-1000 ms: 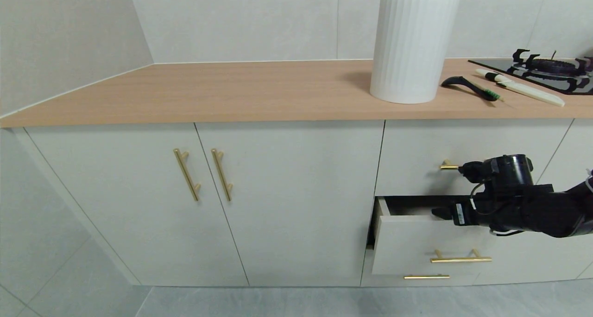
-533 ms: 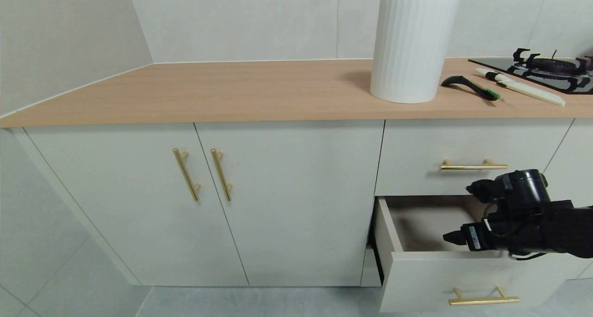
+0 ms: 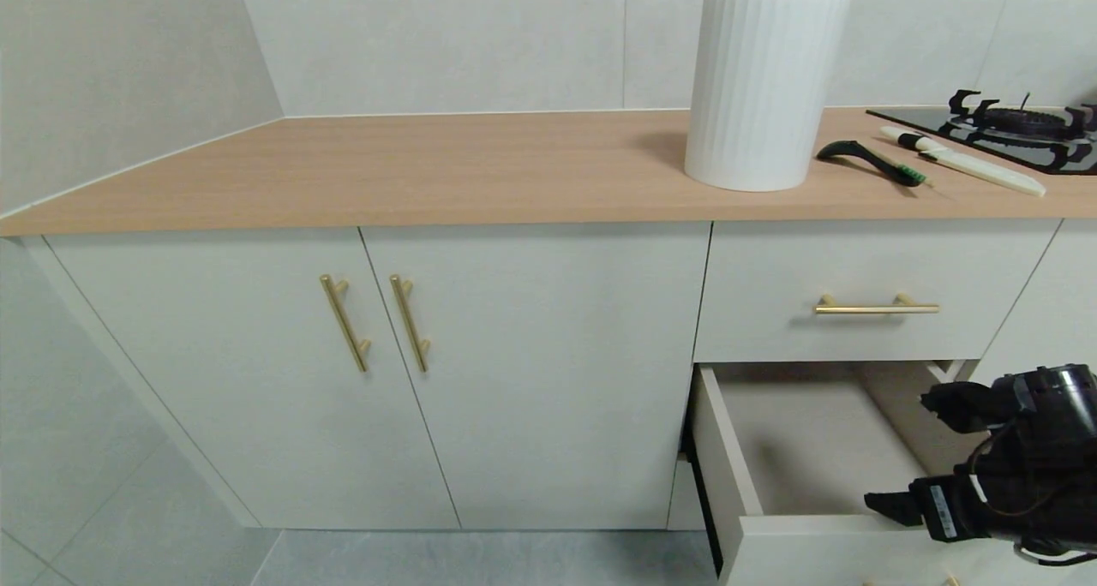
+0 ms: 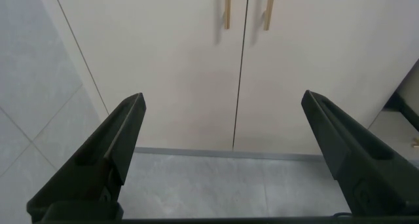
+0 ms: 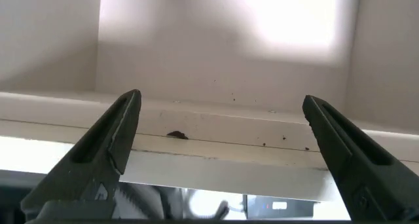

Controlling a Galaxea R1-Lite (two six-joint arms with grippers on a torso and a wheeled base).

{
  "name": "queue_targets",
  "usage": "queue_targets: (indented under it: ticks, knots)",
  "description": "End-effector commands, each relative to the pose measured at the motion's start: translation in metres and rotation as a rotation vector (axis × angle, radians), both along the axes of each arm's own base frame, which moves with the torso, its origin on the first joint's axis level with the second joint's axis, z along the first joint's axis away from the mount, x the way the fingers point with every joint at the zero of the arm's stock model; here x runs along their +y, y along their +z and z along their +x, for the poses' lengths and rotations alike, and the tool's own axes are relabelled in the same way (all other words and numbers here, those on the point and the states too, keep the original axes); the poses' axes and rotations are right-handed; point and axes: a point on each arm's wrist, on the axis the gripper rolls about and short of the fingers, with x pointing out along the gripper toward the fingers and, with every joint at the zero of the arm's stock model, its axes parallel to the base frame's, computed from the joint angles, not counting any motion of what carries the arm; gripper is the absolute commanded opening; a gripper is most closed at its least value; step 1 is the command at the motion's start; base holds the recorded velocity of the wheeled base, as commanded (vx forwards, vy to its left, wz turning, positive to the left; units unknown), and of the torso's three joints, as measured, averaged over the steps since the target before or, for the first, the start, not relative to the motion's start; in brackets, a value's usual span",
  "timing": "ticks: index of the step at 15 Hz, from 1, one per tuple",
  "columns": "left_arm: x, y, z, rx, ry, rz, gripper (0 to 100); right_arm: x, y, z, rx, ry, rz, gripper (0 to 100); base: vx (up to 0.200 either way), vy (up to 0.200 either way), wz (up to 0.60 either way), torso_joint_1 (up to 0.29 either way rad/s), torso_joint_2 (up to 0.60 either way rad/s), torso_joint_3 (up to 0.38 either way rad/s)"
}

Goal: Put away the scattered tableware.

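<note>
Right jaws gape at the pale, pulled-out drawer's [image 3: 814, 457] front edge.

Light in here is soft, even and pretty bright, with no harsh spots on the countertop [image 3: 428, 166]. The white canister [image 3: 765, 85] throws a faint shadow to its left. The open drawer [image 3: 814, 449] is shaded along its left inner wall. In the right wrist view, one patch glares white. Cabinet lines lean outward toward the head view's edges.
</note>
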Motion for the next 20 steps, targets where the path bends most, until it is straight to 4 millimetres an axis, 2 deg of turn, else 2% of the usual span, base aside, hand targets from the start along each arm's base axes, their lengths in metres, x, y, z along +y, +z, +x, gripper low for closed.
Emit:
queue_targets:
  ticks: [1,9,14,16,19,20]
  knots:
    - [0.000,0.000,0.000,0.001,0.001,0.000,100,-0.002,0.002,-0.025,-0.005,0.001,-0.001,100,0.000,0.000,0.00,0.000,0.00,0.000]
    - [0.000,0.000,0.000,0.001,0.001,0.000,100,-0.007,-0.004,-0.084,-0.013,0.007,-0.002,100,0.000,0.000,0.00,0.000,0.00,0.000]
    - [0.000,0.000,0.000,0.001,0.001,0.000,100,-0.010,-0.007,-0.114,0.037,0.012,-0.005,100,0.000,0.000,0.00,0.000,0.00,0.000]
    - [0.000,0.000,0.000,0.001,0.001,0.000,100,-0.010,-0.005,-0.121,0.040,0.014,-0.004,100,0.000,0.000,0.00,0.000,0.00,0.000]
    - [0.000,0.000,0.000,0.001,0.001,0.000,100,-0.010,-0.001,-0.118,0.020,0.012,-0.001,100,0.000,0.000,0.00,0.000,0.00,0.000]
    - [0.000,0.000,0.000,0.000,0.001,0.000,100,-0.009,0.014,-0.110,-0.057,0.012,0.003,100,0.000,0.000,0.00,0.000,0.00,0.000]
